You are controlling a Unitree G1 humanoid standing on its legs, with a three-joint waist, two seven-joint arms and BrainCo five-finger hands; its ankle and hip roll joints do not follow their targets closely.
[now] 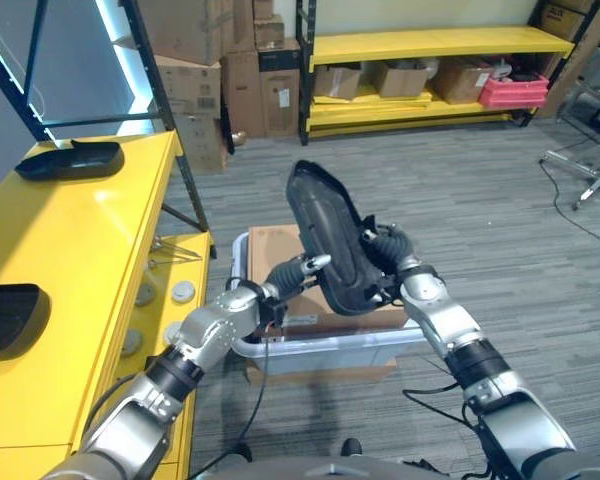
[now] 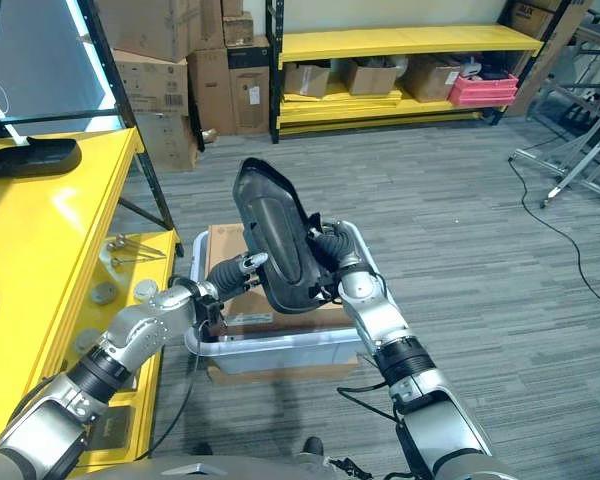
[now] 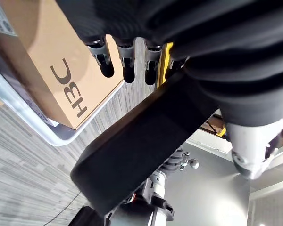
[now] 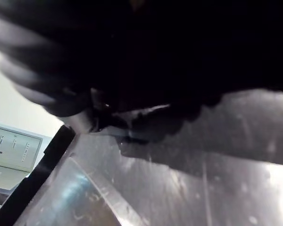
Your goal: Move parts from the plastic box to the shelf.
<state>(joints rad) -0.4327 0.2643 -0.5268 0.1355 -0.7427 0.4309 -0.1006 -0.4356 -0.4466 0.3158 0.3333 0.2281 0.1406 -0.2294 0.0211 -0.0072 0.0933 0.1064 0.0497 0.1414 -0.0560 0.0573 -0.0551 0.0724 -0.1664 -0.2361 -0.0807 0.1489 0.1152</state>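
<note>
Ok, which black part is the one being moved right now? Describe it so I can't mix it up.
Start at the clear plastic box on the grey floor beside the yellow shelf. Above the box, the right hand grips a long black part, held tilted on end, the left hand touching its edge. Unlike the two black parts lying flat on the shelf, this one is lifted.

Part [image 1: 325,235] matt black plastic; box [image 1: 325,350] translucent plastic; cardboard [image 1: 272,250] inside.
</note>
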